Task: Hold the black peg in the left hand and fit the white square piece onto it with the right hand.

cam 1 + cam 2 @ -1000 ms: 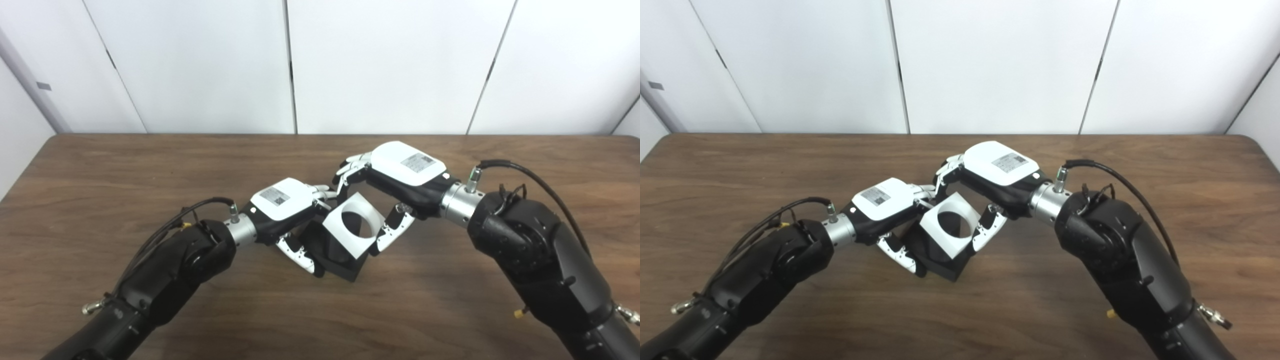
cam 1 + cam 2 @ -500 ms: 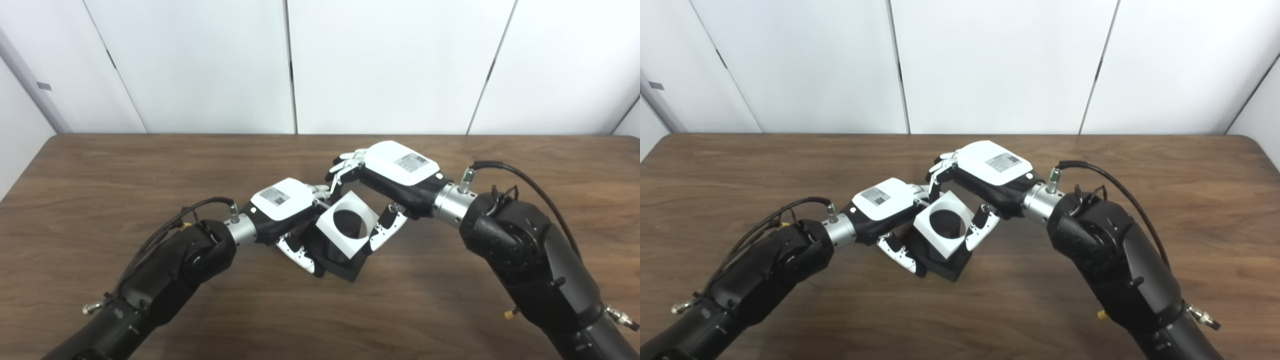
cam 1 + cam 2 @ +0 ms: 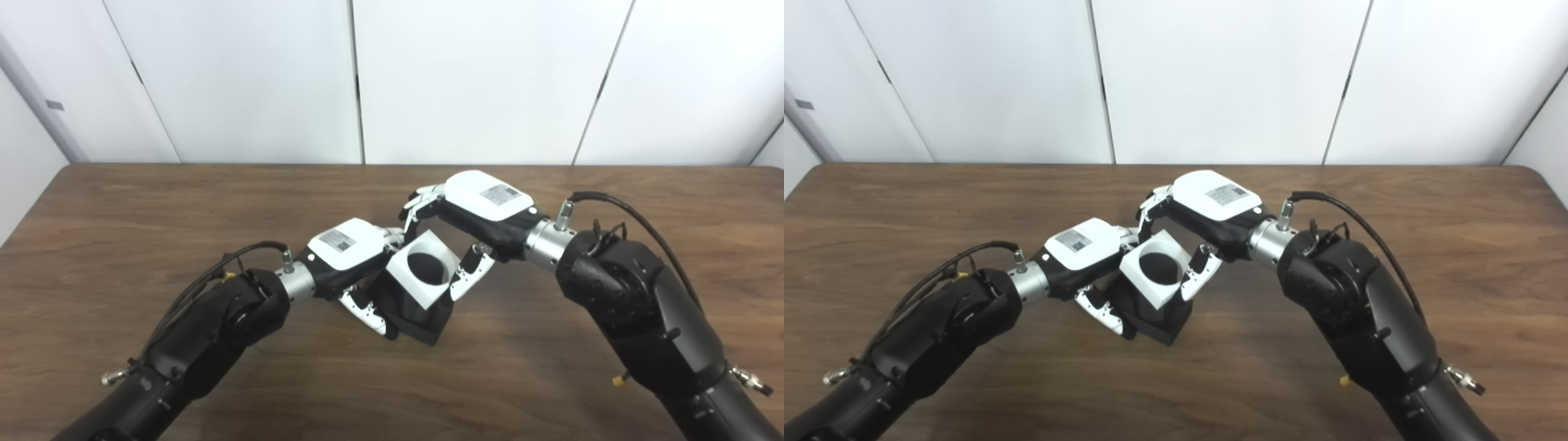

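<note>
The white square piece with a round hole (image 3: 423, 269) sits near the middle of the brown wooden counter (image 3: 122, 208), tilted so that its flat face and its hole look up and toward the cameras, one corner pointing down like a diamond. Dark fills the hole; whether that is the peg's tip inside it cannot be told. Directly below and behind it lies the black peg block (image 3: 422, 321), its long axis running from low front to high back along the line of the hole, its lower corner close to or on the counter. The right hand (image 3: 474, 205) holds the white piece, fingers (image 3: 416, 205) curled over its upper far edge and thumb pressed on its right edge. The left hand (image 3: 346, 248) is closed around the black block from the left, its lower fingers (image 3: 367, 315) wrapped under the block's left side. The two hands nearly touch above the piece. Bare counter stretches wide on all sides, the far edge meeting white wall panels (image 3: 465, 73), and the left and right edges are well apart from the work.
</note>
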{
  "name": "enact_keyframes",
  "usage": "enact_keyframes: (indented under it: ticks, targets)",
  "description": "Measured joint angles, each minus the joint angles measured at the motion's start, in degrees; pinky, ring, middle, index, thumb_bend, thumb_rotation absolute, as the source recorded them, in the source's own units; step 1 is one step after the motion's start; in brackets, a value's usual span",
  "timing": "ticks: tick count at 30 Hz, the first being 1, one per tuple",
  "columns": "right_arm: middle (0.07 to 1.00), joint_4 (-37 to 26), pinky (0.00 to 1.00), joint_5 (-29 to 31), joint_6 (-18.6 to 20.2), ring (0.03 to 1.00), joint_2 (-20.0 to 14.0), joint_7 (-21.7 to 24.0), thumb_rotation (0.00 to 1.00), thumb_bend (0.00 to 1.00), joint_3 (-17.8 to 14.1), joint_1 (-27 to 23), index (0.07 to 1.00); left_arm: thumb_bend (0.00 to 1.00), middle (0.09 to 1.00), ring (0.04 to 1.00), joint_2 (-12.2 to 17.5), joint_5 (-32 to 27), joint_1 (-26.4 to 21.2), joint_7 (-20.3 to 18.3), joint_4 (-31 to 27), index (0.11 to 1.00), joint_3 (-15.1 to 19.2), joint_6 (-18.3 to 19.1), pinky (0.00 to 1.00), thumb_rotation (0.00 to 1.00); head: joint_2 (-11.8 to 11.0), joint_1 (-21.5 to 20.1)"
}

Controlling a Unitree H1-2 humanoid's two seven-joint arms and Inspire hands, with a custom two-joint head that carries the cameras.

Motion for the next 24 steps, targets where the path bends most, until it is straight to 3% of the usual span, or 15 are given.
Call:
enact_keyframes:
  ticks: [24]
  targets:
    - [0.782, 2.2, 0.88, 0.1, 0.5, 0.869, 0.7, 0.1, 0.14, 0.52, 0.5, -0.1, 0.482, 0.52, 0.916, 0.933, -0.3, 0.2, 0.6, 0.1, -0.1, 0.489, 0.6, 0.0, 0.85, 0.07, 0.7, -0.1]
